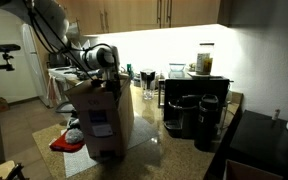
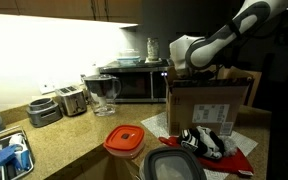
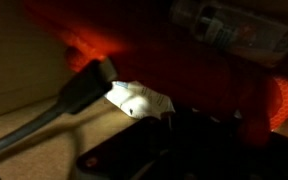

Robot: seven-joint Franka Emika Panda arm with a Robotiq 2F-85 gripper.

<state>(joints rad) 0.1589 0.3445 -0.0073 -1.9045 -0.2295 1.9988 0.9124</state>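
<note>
My gripper (image 1: pixel 106 72) reaches down into the open top of a tall cardboard box (image 1: pixel 106 120) on the counter. It shows in both exterior views, and the box (image 2: pixel 209 108) hides the fingers. In the wrist view the inside is dark. There I see red fabric (image 3: pixel 184 70), a white tag (image 3: pixel 139 98), a grey cable or strap (image 3: pixel 69 105) and a clear plastic bottle (image 3: pixel 234 25). A dark shape (image 3: pixel 184 150) fills the lower part, and I cannot tell the jaws from it.
The box stands on a white mat, with a red cloth (image 2: pixel 242 160) and black and white items (image 2: pixel 206 142) at its foot. An orange-lidded container (image 2: pixel 125 140) and a grey lid (image 2: pixel 174 167) lie nearby. Further off are a toaster (image 2: pixel 72 100), a pitcher (image 2: pixel 104 93), a microwave (image 2: pixel 134 82) and coffee machines (image 1: pixel 194 115).
</note>
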